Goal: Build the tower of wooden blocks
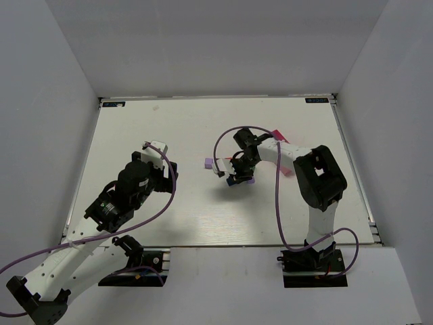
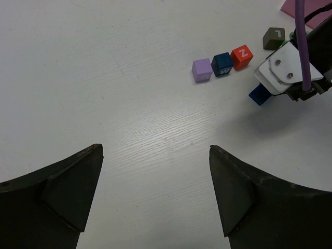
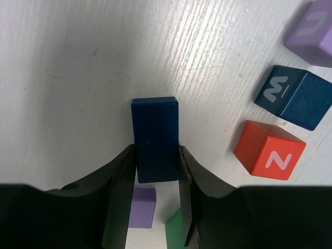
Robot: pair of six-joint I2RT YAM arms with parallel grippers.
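My right gripper [image 3: 157, 155] is shut on a dark blue brick [image 3: 154, 137], holding it by its long sides; it also shows in the top view [image 1: 232, 175]. Below the jaws lie a lilac block [image 3: 142, 207] and a green block [image 3: 175, 228]. To the right stand a red Z cube [image 3: 270, 150], a blue M cube [image 3: 293, 98] and a lilac cube [image 3: 314, 33]. In the left wrist view these form a row: lilac cube [image 2: 202, 69], blue cube [image 2: 222, 64], red cube [image 2: 241, 56], with a dark green L cube [image 2: 273, 38] beyond. My left gripper [image 2: 155, 150] is open and empty over bare table, well left of the row.
A pink tray [image 2: 311, 8] lies at the far right behind the right arm, partly hidden in the top view [image 1: 280, 135]. White walls enclose the table on three sides. The right arm's purple cable [image 2: 302, 41] hangs over the blocks.
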